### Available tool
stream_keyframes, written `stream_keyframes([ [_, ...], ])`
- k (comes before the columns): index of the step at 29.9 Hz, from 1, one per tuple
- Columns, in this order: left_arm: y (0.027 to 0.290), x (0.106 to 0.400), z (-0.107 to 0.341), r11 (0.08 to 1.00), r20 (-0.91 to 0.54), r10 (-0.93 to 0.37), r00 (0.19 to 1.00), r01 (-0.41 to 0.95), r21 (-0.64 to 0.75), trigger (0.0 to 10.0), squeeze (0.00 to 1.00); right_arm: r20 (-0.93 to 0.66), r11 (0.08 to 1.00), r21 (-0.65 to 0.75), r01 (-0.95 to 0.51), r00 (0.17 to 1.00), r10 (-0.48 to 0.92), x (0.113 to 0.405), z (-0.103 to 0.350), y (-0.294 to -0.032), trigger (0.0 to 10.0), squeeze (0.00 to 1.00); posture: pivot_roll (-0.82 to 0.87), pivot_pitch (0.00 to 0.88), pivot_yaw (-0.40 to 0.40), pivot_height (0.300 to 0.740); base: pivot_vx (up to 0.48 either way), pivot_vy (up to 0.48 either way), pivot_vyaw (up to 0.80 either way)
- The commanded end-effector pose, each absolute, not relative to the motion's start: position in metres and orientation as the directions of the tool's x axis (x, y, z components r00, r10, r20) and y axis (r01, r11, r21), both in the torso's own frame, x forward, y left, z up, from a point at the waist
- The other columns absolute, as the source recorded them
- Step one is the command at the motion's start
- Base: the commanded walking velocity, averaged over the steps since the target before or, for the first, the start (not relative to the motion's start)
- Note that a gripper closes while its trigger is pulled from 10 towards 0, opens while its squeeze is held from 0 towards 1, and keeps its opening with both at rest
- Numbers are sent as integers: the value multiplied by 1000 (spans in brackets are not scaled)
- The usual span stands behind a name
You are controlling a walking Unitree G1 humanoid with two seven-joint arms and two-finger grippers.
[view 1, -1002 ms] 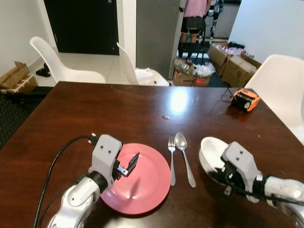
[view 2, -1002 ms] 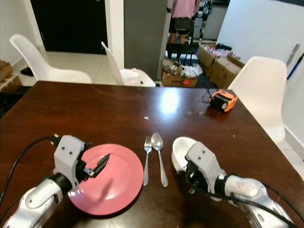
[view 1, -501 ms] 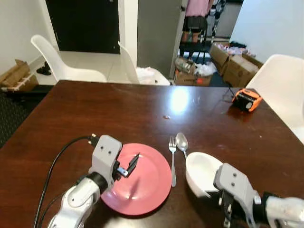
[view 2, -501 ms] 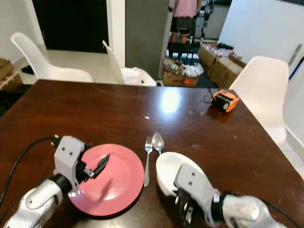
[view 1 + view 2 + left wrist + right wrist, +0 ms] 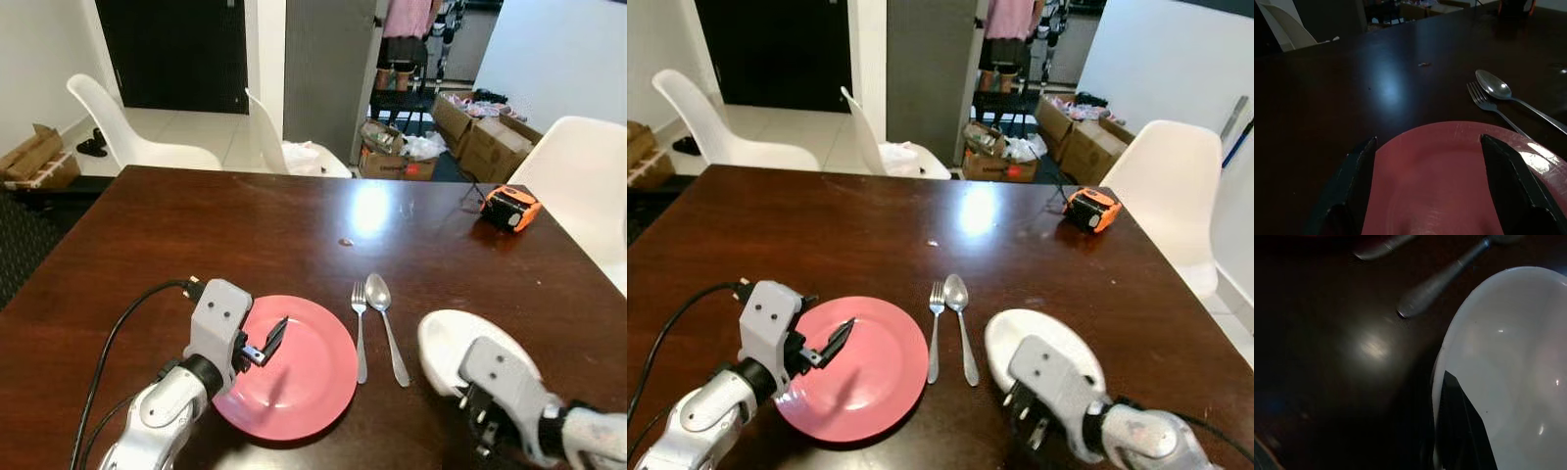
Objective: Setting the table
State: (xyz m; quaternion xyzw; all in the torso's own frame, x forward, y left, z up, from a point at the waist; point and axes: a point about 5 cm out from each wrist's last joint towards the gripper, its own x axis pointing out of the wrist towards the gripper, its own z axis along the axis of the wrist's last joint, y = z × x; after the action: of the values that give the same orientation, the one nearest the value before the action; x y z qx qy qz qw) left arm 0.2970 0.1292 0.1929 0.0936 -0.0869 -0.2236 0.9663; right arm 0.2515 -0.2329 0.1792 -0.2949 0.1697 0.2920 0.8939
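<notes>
Bench: one dark brown bench (image 5: 245, 235) carries every item of the setting.
Plate: one pink plate (image 5: 294, 377), near the bench's front edge; the landmark for the rest.
Fork: one fork (image 5: 359, 328), just beside the plate on its right, tines pointing away from the robot.
Spoon: one spoon (image 5: 385, 321), just right of the fork and roughly parallel to it, bowl away from the robot.
Bowl: one white bowl (image 5: 453, 345), right of the spoon and well apart from the plate, tilted, held at its near rim.
Left gripper: the left gripper (image 5: 270, 337) hovers over the plate's left part; its two black fingers (image 5: 1354, 181) are spread apart and grasp nothing.
Right gripper: the right gripper (image 5: 1031, 423) is at the bowl's near edge; a black finger (image 5: 1462, 431) lies inside the rim, so the fingers are clenched on the bowl.
Orange device: one orange device (image 5: 506, 207), far right corner, well beyond the plate.
Chairs: three white chairs (image 5: 137, 127) around the bench.
Person: one person (image 5: 404, 39) stands in the background doorway beyond the bench.
</notes>
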Motion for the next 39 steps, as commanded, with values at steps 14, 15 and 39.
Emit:
stream_keyframes([
  [14,128,296,190,875,109,-459,881,428,225,10000,0,-469,661,-375,-650,748,470,252,169,-221,10000,0,-7,179,67,740,0,0,0],
  [15,128,296,190,876,109,-459,882,427,225,10000,0,-469,656,-385,-649,750,467,252,169,-221,10000,396,-7,178,65,740,0,0,0],
  [39,131,293,194,833,99,-543,834,521,188,10000,0,-98,678,-398,-618,763,639,253,240,-182,10000,0,-18,165,64,740,0,0,0],
])
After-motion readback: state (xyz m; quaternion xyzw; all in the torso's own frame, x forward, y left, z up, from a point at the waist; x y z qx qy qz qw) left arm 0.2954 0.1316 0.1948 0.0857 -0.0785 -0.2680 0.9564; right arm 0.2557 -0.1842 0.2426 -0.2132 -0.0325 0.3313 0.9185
